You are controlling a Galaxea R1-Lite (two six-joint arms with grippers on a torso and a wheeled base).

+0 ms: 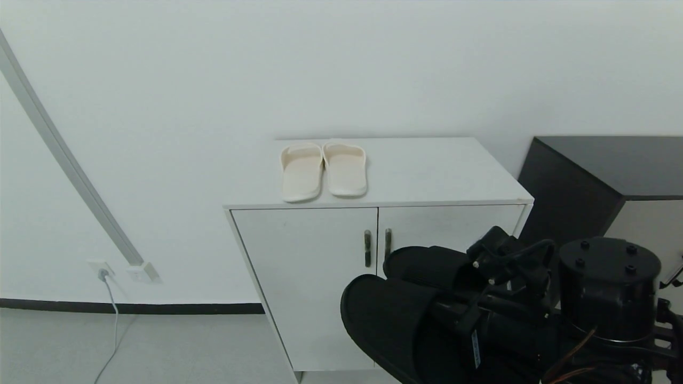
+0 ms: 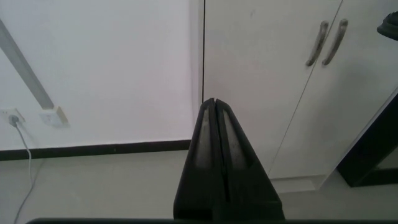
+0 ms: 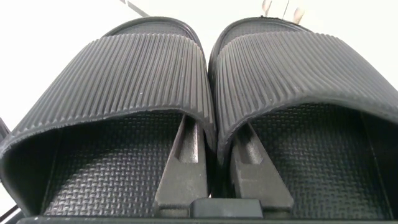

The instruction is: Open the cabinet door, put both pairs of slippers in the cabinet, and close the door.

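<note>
Head view: two black slippers [image 1: 389,320], two cream [image 1: 301,173]

Black right arm [image 1: 512,325], round screw-studded joint cap [image 1: 608,260], looped cables [image 1: 535,246]; tapered black left hand [image 2: 214,102].

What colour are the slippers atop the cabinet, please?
The slippers are cream, clearest in the head view.

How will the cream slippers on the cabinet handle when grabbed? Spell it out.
Probably light: the cream slippers look like thin moulded foam. Likely to flex at the strap, not flop. Lying flat on the cabinet top, they should slide, not tip or roll.
</note>
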